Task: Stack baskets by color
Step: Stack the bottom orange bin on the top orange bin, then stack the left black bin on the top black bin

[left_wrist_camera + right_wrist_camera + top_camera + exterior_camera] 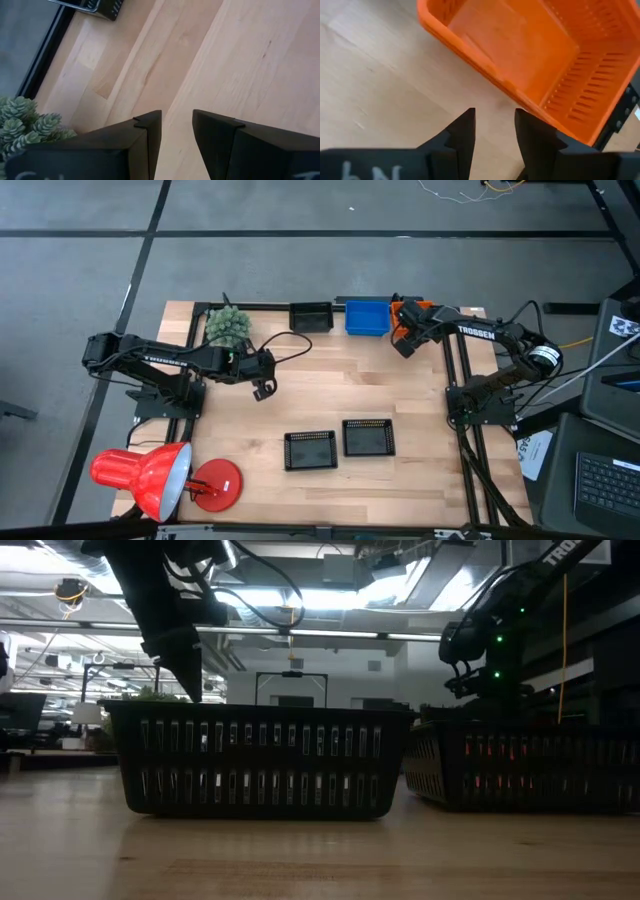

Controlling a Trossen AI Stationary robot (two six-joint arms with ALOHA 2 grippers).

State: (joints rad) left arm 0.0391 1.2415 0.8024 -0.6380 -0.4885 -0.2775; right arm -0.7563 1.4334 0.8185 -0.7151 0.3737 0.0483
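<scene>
High view: five baskets in sight lie in two groups on the wooden table (420, 400). A black basket (311, 316), a blue basket (366, 318) and an orange basket (412, 315) sit in a row along the far edge, while two more black baskets (310, 450) (368, 437) rest side by side near the front, well apart from the row.

The right gripper (404, 345) hangs just beside the orange basket, on its near side, fingers parted and empty; its wrist camera shows the orange basket's (530, 55) rim directly ahead of the fingertips, the long side running slantwise across the gap.

The left gripper (262, 390), jaws apart and holding nothing, hovers over bare wood between the far black basket and the front pair, near the green plant ball (228, 325). It appears the likelier arm for the black baskets. A red desk lamp (150, 477) stands at the front left corner.
</scene>
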